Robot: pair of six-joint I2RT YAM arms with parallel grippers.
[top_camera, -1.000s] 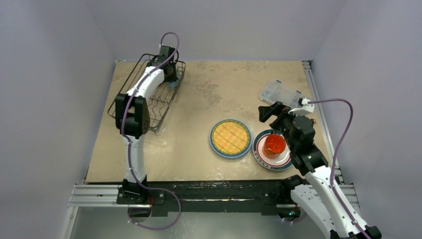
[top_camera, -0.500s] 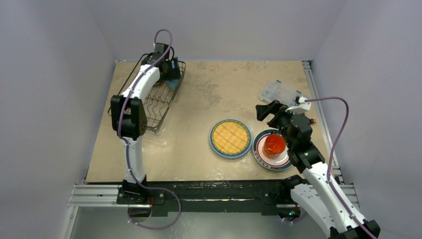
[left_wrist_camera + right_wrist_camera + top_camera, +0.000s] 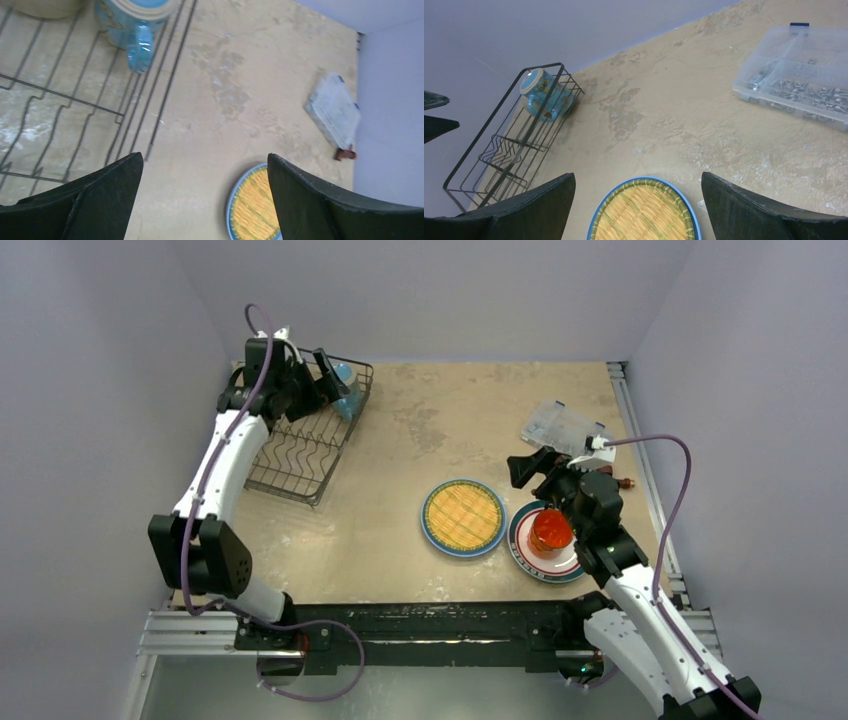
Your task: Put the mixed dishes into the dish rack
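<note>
The dish rack [image 3: 300, 440] stands at the far left. A blue mug [image 3: 344, 392] lies on its side in the rack's far corner, also seen in the left wrist view [image 3: 131, 26] and the right wrist view [image 3: 544, 94]. My left gripper [image 3: 333, 380] hovers open just above and left of the mug, holding nothing [image 3: 205, 157]. A cream cup [image 3: 45, 5] shows at the top edge beside the mug. The yellow woven plate [image 3: 462, 517] lies mid-table. An orange cup [image 3: 551, 531] sits on a white teal-rimmed plate [image 3: 575, 565]. My right gripper [image 3: 522, 468] is open above bare table, behind and to the right of the woven plate.
A clear plastic compartment box [image 3: 565, 427] with small hardware lies at the far right, close behind the right arm. The rack's wire dividers [image 3: 60, 100] run under the left gripper. Grey walls close in on three sides.
My left gripper has opened and let go of the blue mug, which stays in the rack. The left arm has swung out to the left; the right arm has barely shifted.
</note>
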